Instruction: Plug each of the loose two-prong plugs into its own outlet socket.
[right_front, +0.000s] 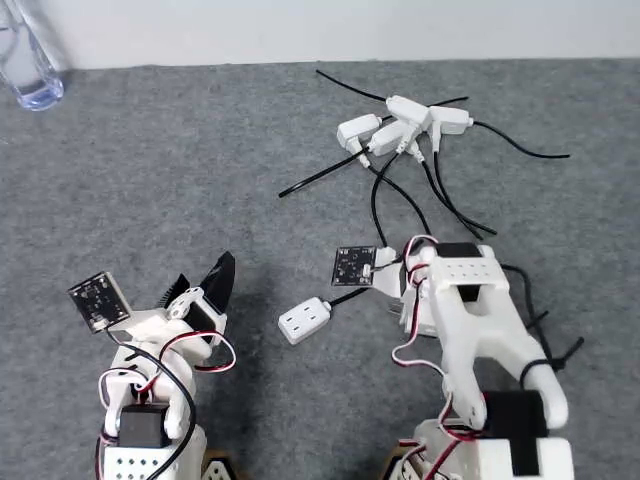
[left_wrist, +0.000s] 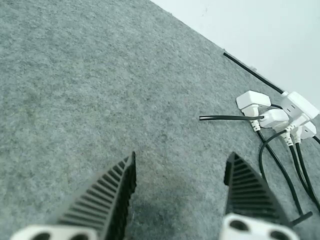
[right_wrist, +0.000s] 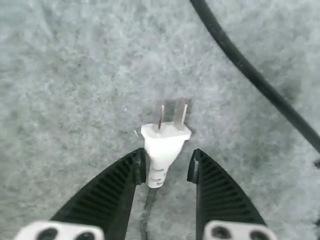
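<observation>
A white two-prong plug (right_wrist: 162, 142) lies on the grey carpet with its prongs pointing away from the wrist. My right gripper (right_wrist: 168, 155) is open and straddles the plug's body. One finger touches the plug and the other stands a small gap off it. A white outlet socket (right_front: 304, 319) on a black cord lies between the two arms. At the far side sits a cluster of white plugs and sockets (right_front: 400, 130) (left_wrist: 272, 112) with black cords. My left gripper (left_wrist: 182, 157) (right_front: 200, 282) hangs open over bare carpet with nothing between its fingers.
A black cord (right_wrist: 250, 75) runs across the carpet just beyond the plug. More black cords (right_front: 440, 195) trail from the cluster toward the right arm. A clear bottle (right_front: 28, 60) stands at the far left corner. The carpet (right_front: 150, 180) ahead of the left arm is bare.
</observation>
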